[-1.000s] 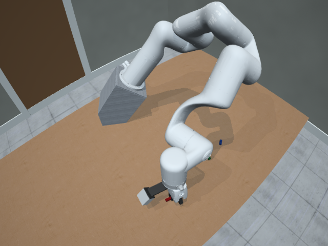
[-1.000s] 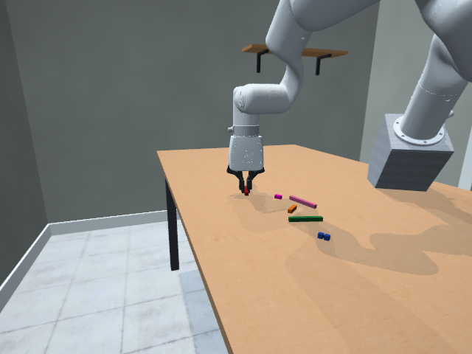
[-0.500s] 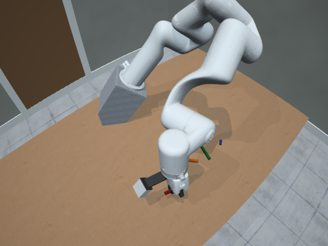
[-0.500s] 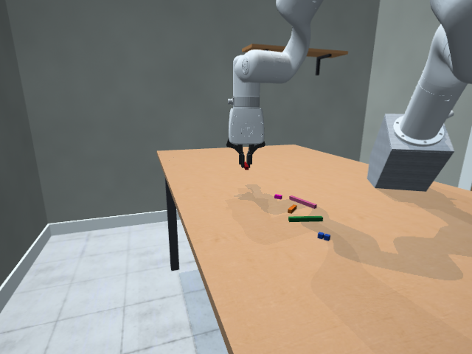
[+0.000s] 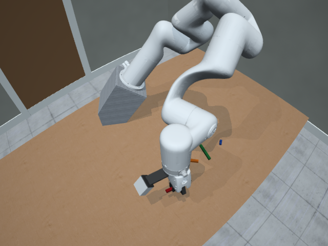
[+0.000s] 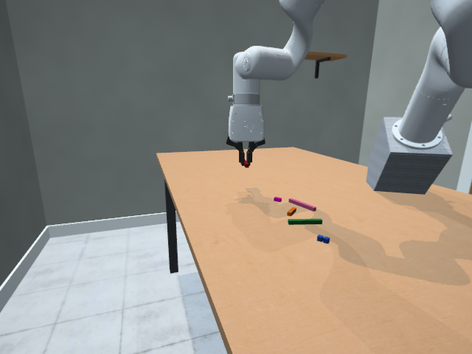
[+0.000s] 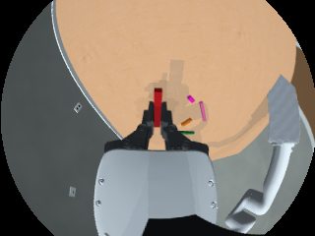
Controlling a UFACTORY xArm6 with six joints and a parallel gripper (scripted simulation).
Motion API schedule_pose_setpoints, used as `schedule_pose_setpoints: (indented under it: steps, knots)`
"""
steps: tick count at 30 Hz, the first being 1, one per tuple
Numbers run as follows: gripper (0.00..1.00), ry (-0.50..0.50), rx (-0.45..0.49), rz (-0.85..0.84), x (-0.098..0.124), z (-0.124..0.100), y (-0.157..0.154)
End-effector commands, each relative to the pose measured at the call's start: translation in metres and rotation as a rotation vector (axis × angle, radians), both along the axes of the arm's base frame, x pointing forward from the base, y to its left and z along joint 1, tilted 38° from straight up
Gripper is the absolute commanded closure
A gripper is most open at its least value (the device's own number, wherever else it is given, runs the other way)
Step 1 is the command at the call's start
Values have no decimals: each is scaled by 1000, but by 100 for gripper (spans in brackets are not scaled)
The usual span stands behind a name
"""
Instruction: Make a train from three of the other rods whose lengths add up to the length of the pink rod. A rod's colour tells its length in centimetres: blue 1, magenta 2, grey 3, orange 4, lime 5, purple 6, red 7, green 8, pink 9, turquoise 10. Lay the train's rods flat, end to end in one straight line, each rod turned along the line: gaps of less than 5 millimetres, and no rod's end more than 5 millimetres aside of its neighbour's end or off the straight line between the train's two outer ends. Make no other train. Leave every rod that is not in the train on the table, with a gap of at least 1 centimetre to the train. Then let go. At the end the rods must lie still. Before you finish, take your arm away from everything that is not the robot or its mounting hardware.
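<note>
My gripper (image 5: 178,191) (image 6: 245,161) (image 7: 157,108) is shut on the red rod (image 5: 168,189) (image 6: 246,165) (image 7: 157,98) and holds it level, well above the table near its far left edge. To the right of it on the table lie the magenta rod (image 6: 277,198) (image 7: 191,98), the pink rod (image 6: 302,204) (image 7: 203,110), the orange rod (image 5: 194,160) (image 6: 291,211) (image 7: 187,121) and the green rod (image 5: 205,151) (image 6: 304,221) (image 7: 188,133). Two blue rods (image 6: 320,237) (image 6: 326,239) lie side by side nearer the front; both show as one small patch in the top view. The arm hides the pink and magenta rods there.
The arm's grey base block (image 5: 120,98) (image 6: 409,160) stands on the wooden table (image 5: 66,171) (image 6: 274,297) behind the rods. The wrist camera box (image 5: 143,185) sticks out beside the gripper. A small shelf (image 6: 326,57) hangs on the back wall.
</note>
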State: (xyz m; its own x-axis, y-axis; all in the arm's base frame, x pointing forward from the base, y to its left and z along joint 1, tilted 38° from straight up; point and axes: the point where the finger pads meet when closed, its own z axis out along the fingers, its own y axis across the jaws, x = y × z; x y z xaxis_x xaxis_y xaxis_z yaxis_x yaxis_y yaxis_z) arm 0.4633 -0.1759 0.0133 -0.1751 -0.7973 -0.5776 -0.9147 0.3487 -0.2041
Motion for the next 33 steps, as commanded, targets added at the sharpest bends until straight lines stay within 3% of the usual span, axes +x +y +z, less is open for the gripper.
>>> schedule_pose_setpoints:
  steps: [1, 13, 15, 16, 33]
  knots:
    - [96, -52, -52, 90, 8, 25, 32]
    - [96, -176, -157, 300, 10, 74, 112]
    - [96, -176, -157, 300, 10, 74, 112]
    - [96, -210, -181, 354, 7, 85, 133]
    - [96, -404, -294, 631, -28, 135, 233]
